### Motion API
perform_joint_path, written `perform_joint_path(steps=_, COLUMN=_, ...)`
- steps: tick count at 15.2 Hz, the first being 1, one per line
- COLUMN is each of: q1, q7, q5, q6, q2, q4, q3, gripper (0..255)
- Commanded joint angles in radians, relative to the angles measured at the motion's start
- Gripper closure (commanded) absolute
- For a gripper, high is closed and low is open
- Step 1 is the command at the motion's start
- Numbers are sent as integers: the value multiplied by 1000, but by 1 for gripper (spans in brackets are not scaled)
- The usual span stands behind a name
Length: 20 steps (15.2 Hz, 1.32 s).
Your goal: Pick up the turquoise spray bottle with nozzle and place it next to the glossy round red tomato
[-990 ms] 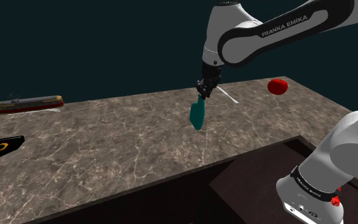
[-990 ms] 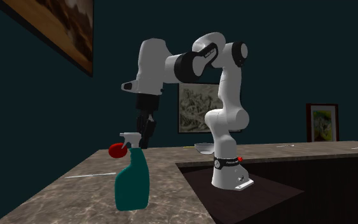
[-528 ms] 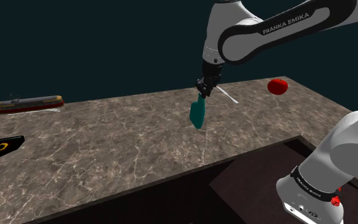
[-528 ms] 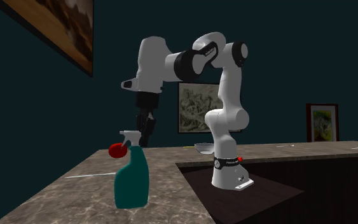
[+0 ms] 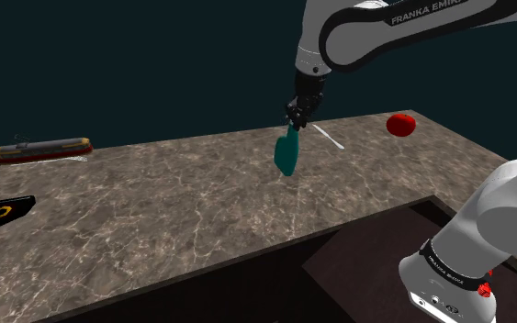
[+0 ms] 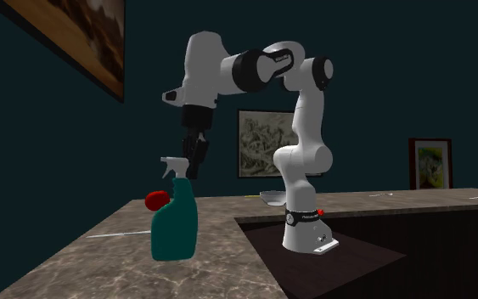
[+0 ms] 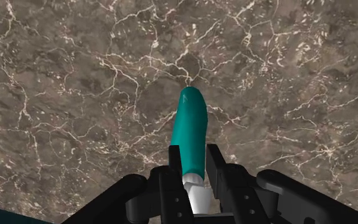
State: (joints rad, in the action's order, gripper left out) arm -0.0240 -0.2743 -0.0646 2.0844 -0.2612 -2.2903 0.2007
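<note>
The black two-finger tool point(image 7: 192, 167) is clamped on the white neck of the turquoise smooth-sided spray bottle point(image 7: 190, 130), which hangs above the brown marble-veined desk point(image 5: 155, 211) at frame centre. It is probably light, stiff and slick, so the narrow neck suits gripping. Farther off, upper right, sits the glossy round red tomato point(image 5: 399, 125)

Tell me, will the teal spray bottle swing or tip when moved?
The claw clasps the spray bottle at its neck, body hanging below, so it may swing slightly. It looks rigid, probably not floppy. Tall and thin edge-on, it could tip if set down tilted.
</note>
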Motion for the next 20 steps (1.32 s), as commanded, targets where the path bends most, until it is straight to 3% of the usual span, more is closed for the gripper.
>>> perform_joint_path(steps=1, q1=0, q7=5, q5=3, q6=-29, q2=-9, q4=20, q3=-2, gripper=255)
perform_joint_path(steps=20, q1=1, q7=32, q5=12, q6=-285, q2=-39, q4=248, q3=-10, gripper=255)
